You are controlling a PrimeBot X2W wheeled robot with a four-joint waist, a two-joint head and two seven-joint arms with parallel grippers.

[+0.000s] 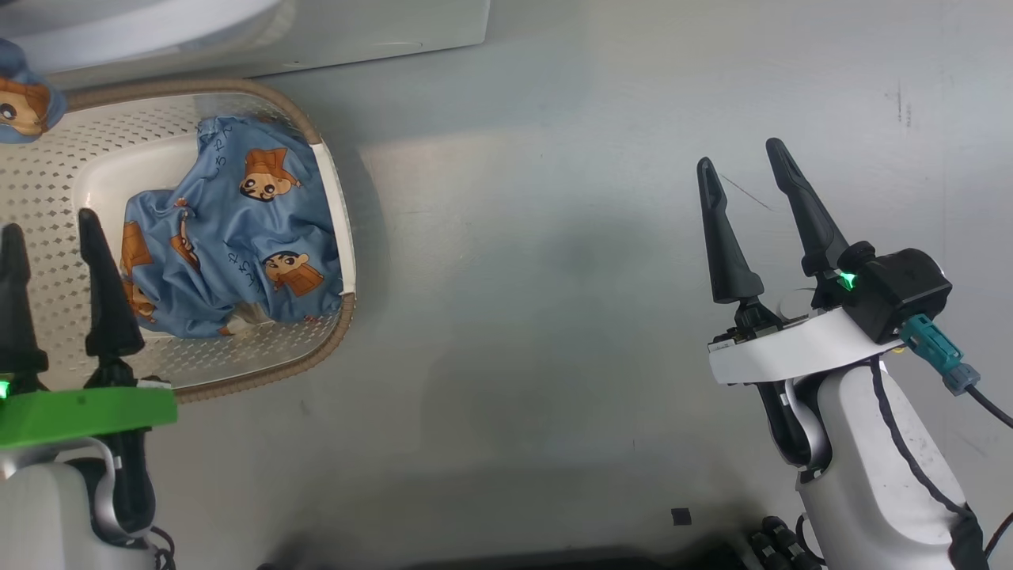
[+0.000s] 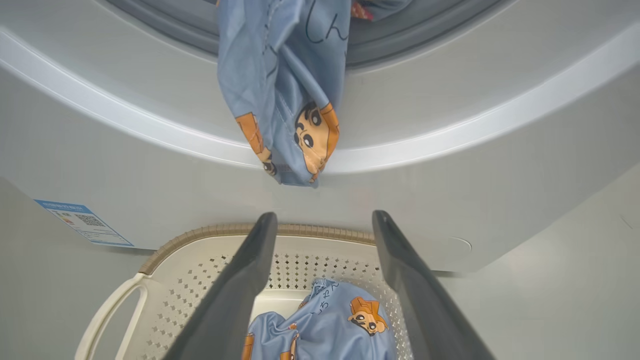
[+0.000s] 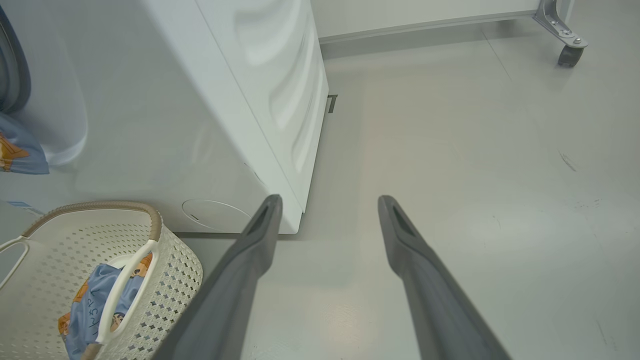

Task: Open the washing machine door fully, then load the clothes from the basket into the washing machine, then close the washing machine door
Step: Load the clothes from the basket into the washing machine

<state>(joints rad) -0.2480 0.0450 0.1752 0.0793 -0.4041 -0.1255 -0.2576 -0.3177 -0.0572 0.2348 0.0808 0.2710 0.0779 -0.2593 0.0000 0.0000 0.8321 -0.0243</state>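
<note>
L gripper (image 2: 325,216) open over basket (image 2: 190,280), clothes (image 2: 340,327) just below.

Clothes (image 1: 229,245) are light blue with cartoon faces and orange-brown patches, plus dark squiggly lettering. Basket (image 1: 47,190) is cream-white, dotted with little diamond holes, tan-brown rim, woven-looking I think. Washing machine (image 2: 125,190) is white with a blue sticker (image 2: 82,223).
</note>
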